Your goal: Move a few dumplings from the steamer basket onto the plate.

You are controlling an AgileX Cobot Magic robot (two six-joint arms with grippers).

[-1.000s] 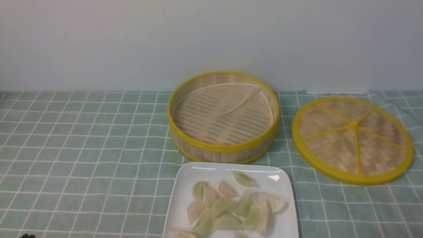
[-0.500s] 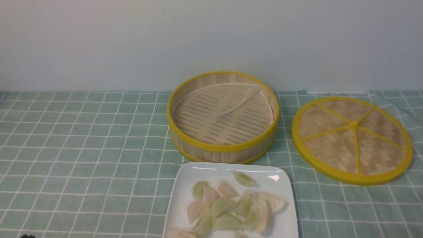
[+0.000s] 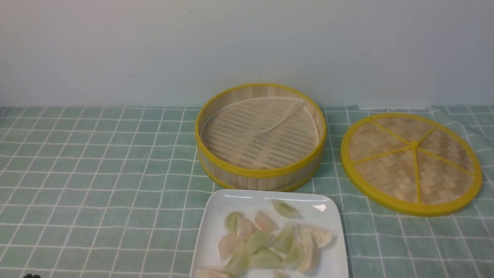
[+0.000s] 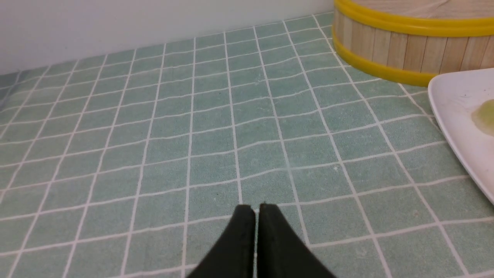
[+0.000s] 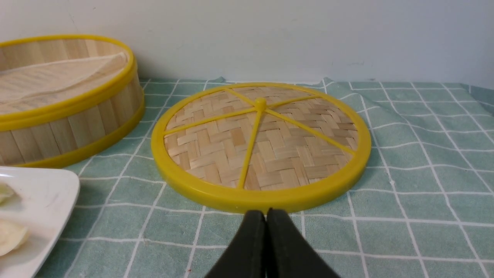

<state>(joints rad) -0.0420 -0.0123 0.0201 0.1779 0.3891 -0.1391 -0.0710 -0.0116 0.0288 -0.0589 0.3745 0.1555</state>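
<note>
The steamer basket (image 3: 260, 175) stands at the back centre with only its slotted pale liner inside; I see no dumplings in it. It also shows in the left wrist view (image 4: 409, 50) and the right wrist view (image 5: 73, 119). Several dumplings (image 3: 266, 243) lie piled on the white plate (image 3: 210, 231) in front of it. My left gripper (image 4: 255, 210) is shut and empty over bare cloth, left of the plate (image 4: 455, 112). My right gripper (image 5: 265, 213) is shut and empty, just before the lid's near rim.
The flat woven lid (image 3: 411, 162) with yellow spokes lies right of the basket, also in the right wrist view (image 5: 260, 146). A green checked cloth (image 3: 96, 173) covers the table up to a pale wall. A dark tip (image 3: 31, 275) shows at the bottom left edge.
</note>
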